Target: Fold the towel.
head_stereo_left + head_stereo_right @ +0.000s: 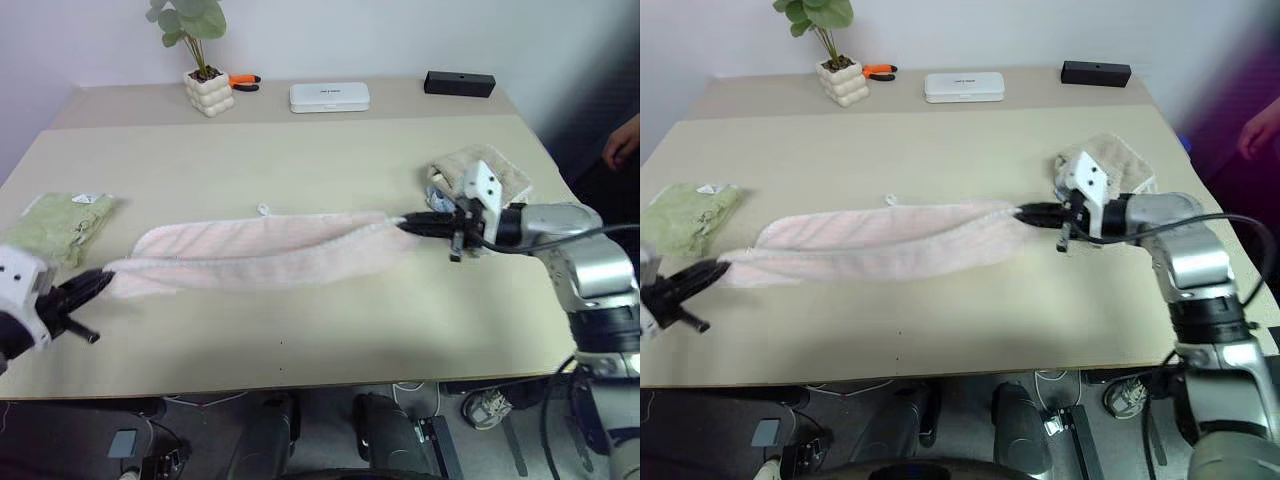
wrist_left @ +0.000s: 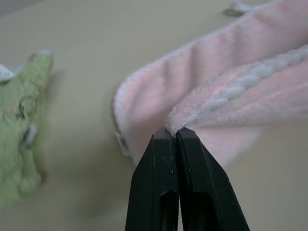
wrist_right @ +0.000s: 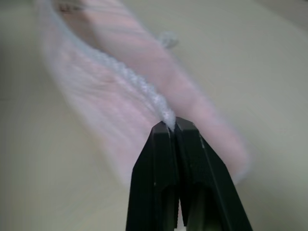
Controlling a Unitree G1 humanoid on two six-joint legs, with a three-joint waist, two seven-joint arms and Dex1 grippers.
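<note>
Clearly, in the left eye view the towel (image 1: 260, 255) lies stretched across the middle of the surface (image 1: 300, 150), its long axis running from the robot's left to its right, with one long half laid over the other. The left end effector (image 1: 88, 287) pinches one short end and the right end effector (image 1: 412, 225) pinches the opposite end, so I judge that the lengthwise fold is being laid down. The green towel (image 1: 60, 225) is near the left end, and the beige towel (image 1: 495, 170) is just behind the right arm. In the left wrist view, the black fingers (image 2: 163, 187) are closed tight on the white stitched edge. In the right wrist view, the fingers (image 3: 166, 178) are also closed on that edge. The next move probably calls for releasing, then bringing one short end over to the other while keeping the edges aligned.
</note>
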